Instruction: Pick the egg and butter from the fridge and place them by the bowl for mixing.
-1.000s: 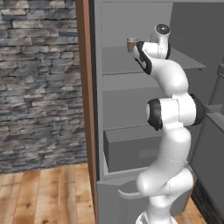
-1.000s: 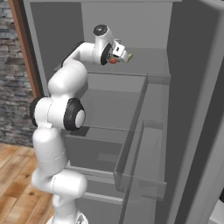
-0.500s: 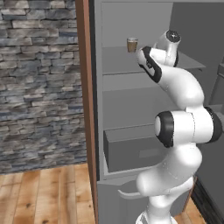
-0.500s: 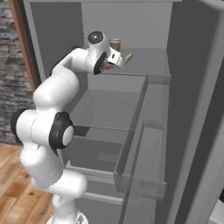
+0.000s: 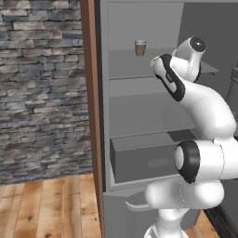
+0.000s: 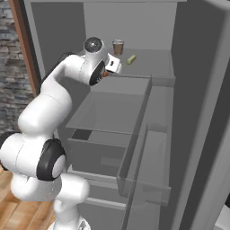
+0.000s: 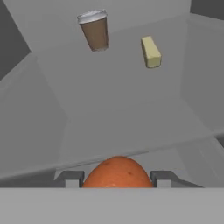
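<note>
The orange-red egg (image 7: 117, 172) sits between my gripper's (image 7: 117, 178) two dark fingertips (image 7: 70, 178), which are shut on it. In the right base view the gripper (image 6: 109, 72) hangs at the front edge of the fridge's (image 6: 158, 80) top shelf, with a sliver of the egg (image 6: 105, 74) showing under the hand. The pale yellow butter (image 7: 151, 52) lies further back on that shelf, also seen as the butter (image 6: 131, 59) right of the cup. The bowl is out of view.
A brown paper cup (image 7: 95, 30) with a white lid stands on the top shelf left of the butter, seen too as the cup (image 5: 140, 47) and the cup (image 6: 118, 46). A dark grey drawer box (image 5: 144, 160) sits lower down. A brown wooden panel (image 5: 90, 102) edges the fridge, with a stone wall (image 5: 42, 83) beyond.
The hand has drawn back from deep in the top shelf toward its front edge, carrying the egg. The arm's elbow swung down and outward. Cup and butter have stayed put.
</note>
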You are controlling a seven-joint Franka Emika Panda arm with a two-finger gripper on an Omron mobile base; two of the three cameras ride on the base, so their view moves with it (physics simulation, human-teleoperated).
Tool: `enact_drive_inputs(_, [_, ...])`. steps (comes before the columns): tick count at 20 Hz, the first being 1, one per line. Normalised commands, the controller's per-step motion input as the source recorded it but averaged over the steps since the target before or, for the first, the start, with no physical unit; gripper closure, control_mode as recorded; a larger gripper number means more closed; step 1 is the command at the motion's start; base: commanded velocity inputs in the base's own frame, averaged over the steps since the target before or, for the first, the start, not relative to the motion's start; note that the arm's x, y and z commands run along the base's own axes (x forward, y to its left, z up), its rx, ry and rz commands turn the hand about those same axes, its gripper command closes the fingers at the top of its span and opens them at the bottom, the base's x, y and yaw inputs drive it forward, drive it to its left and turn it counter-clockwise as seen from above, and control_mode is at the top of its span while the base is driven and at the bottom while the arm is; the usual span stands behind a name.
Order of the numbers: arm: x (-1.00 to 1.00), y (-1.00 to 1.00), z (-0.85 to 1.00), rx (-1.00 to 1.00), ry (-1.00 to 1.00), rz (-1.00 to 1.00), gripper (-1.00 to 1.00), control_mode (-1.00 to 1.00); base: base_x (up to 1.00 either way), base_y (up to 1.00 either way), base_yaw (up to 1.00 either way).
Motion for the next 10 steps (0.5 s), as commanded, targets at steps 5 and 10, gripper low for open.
enact_drive_inputs(5, [-0.7, 0.17, 0.0, 0.0, -0.02, 0.0, 1.0, -1.0, 0.0, 0.0, 0.0])
enact_drive_inputs(10, [-0.67, 0.2, 0.01, 0.0, -0.04, 0.0, 1.0, -1.0, 0.0, 0.0, 0.0])
